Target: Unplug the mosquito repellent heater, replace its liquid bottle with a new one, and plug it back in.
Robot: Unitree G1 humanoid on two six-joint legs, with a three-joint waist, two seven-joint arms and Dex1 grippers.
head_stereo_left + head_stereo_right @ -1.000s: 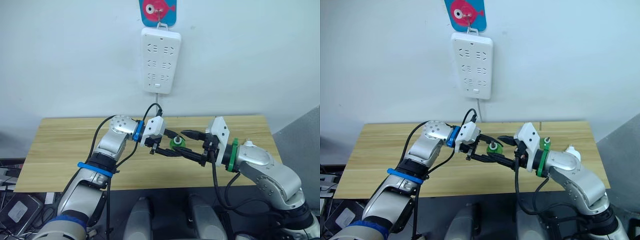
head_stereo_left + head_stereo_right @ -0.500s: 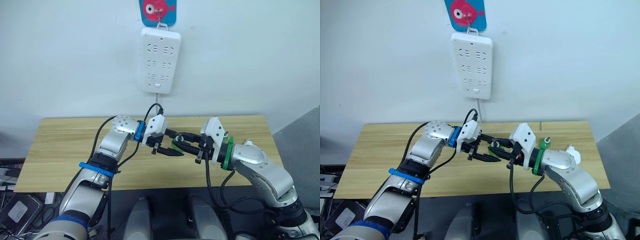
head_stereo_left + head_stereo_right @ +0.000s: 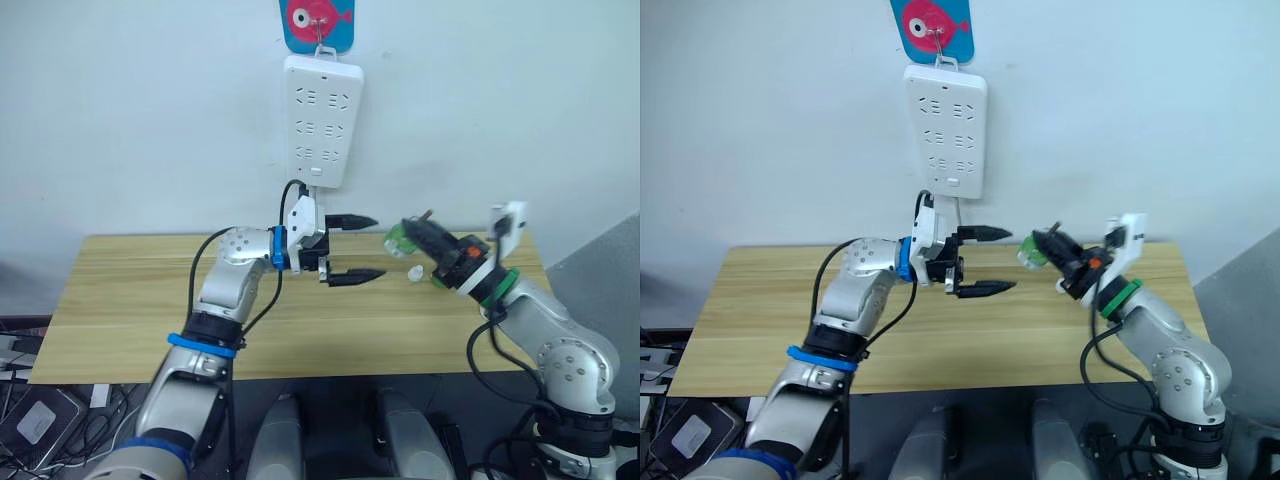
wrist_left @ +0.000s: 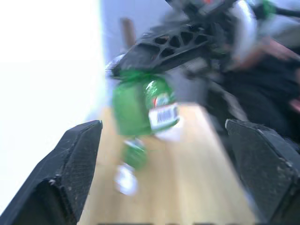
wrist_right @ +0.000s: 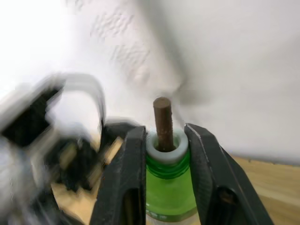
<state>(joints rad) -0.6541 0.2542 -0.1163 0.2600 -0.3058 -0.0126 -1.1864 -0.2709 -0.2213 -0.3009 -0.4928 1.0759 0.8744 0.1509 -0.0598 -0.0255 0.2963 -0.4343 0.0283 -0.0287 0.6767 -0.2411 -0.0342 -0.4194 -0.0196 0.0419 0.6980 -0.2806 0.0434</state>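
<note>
Wooden surface (image 3: pixel 150 300) runs across the scene below me. Above it, the long white power strip (image 3: pixel 322 120) hangs on the wall with its sockets free. From that I judge the unplugging to be done.

My left end effector (image 3: pixel 368 247) hangs over the middle of the surface, released, its two black fingers spread wide with nothing between them. My right end effector (image 3: pixel 412 232) is raised off the surface on the right and clenched on a green bottle (image 5: pixel 169 187). The fingers press either side of its white neck.

The bottle's brown wick (image 5: pixel 162 123) stands bare, with no cap on it. I cannot tell from this whether it is the spent bottle or the fresh one already opened.

A second green bottle (image 4: pixel 135 153), blurred, lies on the surface beneath the held one. A small white piece (image 3: pixel 415 273) lies near it. It may be a cap, but it is too small to say.

As I read it, the task is in the middle of the swap. Left to do: seat the fresh bottle in the heater and plug the heater back into the strip.
</note>
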